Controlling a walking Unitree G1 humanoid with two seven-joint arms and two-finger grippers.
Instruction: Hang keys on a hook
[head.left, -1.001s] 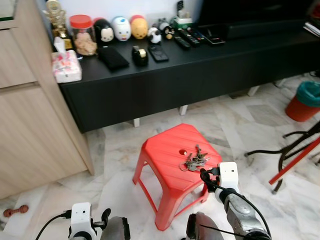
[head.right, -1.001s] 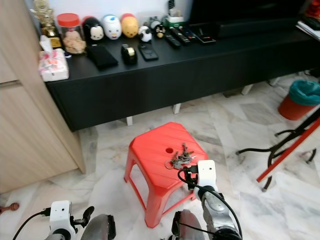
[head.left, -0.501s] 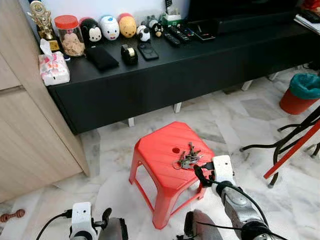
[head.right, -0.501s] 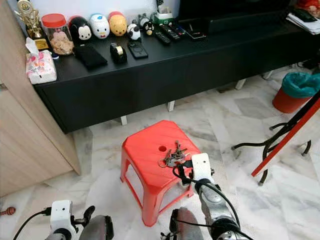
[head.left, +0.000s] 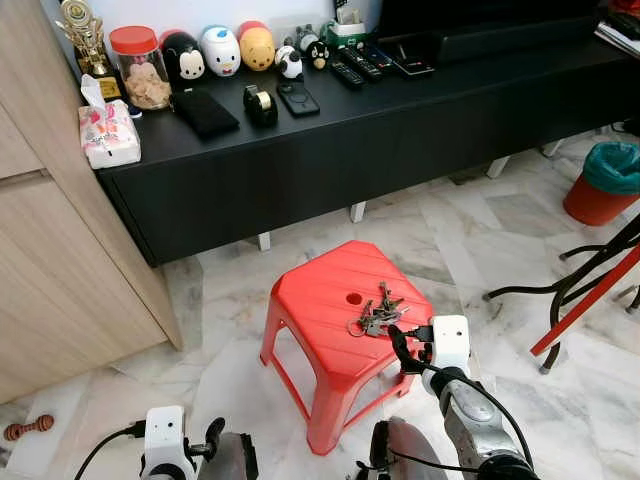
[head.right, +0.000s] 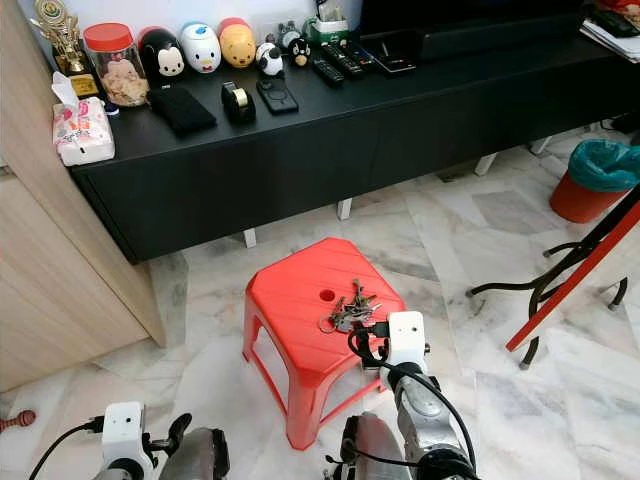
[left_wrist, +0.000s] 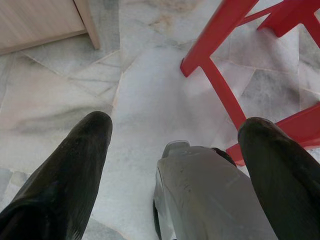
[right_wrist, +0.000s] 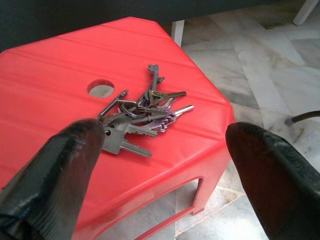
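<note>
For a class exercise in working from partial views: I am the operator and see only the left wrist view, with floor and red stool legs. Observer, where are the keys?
Observer: The keys lie in a bunch on top of the red stool, beside its round hole.
Operator: Is any tool near them?
Observer: The right tool is open, just short of the keys, fingers spread either side.
Operator: And my left tool?
Observer: The left tool hangs low over the floor, open, beside the stool.
</note>
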